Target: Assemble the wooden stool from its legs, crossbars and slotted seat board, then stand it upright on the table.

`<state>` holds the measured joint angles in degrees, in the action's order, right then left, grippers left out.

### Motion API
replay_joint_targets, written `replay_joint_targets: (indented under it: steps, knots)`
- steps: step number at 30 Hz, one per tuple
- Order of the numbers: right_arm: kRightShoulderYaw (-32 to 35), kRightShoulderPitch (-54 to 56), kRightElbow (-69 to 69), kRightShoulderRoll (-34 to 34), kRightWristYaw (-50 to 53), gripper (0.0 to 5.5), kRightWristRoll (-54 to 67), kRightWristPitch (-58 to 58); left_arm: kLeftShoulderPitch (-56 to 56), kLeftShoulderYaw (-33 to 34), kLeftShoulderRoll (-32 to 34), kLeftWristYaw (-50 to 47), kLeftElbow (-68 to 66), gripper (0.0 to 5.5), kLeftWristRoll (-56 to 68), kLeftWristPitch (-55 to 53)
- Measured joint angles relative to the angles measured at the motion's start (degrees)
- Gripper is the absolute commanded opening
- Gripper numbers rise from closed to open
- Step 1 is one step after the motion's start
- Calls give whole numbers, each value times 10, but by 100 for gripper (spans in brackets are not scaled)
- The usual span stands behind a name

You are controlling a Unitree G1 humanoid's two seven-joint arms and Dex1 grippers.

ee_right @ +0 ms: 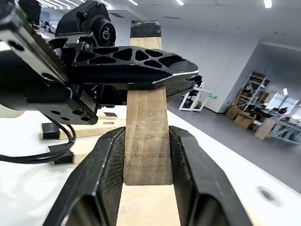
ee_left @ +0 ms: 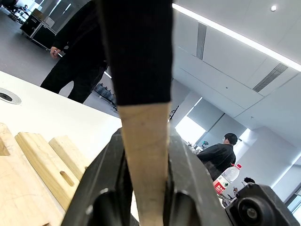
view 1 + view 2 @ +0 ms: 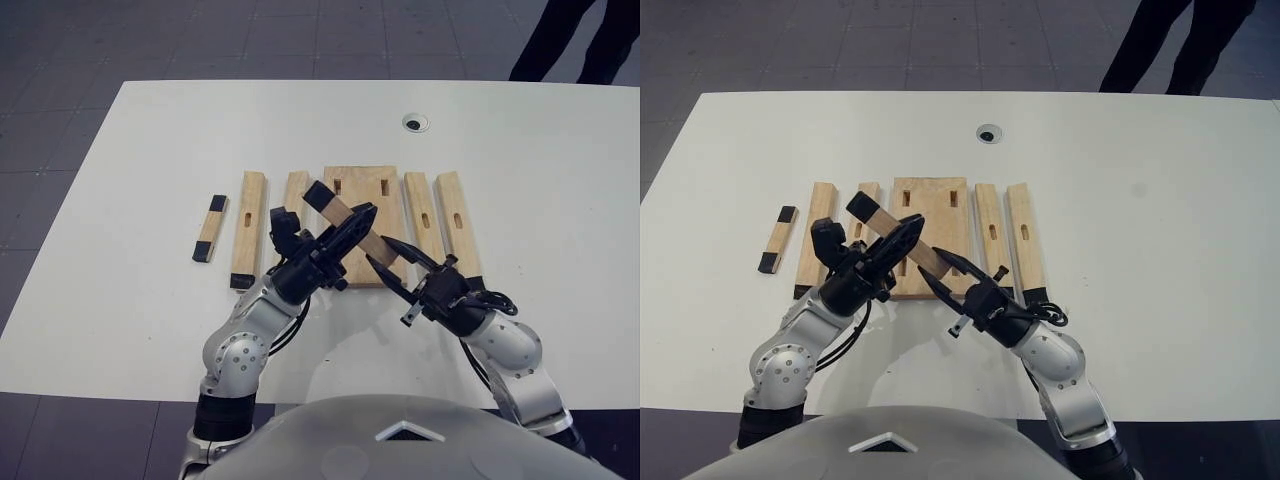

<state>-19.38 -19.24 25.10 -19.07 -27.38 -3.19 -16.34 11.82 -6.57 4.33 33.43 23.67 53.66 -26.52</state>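
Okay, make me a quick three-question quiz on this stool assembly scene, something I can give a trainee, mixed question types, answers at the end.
1. True or false: the left gripper and the right gripper are both shut on the same crossbar.
2. Multiple choice: where is the other crossbar?
A) held by the right gripper
B) flat on the table, at the robot's left end of the row of parts
C) standing upright
3. Fill in: ___ legs lie flat beside the seat board.

Key: 1 true; 2 B; 3 four (two on each side).
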Motion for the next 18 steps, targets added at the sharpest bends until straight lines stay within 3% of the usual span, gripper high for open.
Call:
replay_joint_targets:
  steps: [8, 13, 18]
  knots:
    - [-21, -12, -67, 25, 174, 131, -215, -118, 1, 1, -6, -2, -2, 43, 0, -1]
    - [-22, -11, -79, 31, 214, 131, -253, -128, 1, 1, -10, -2, -4, 43, -2, -1]
    - [-9, -18, -98, 28, 208, 233, -245, -89, -2, 10, -15, -3, -7, 43, 0, 6]
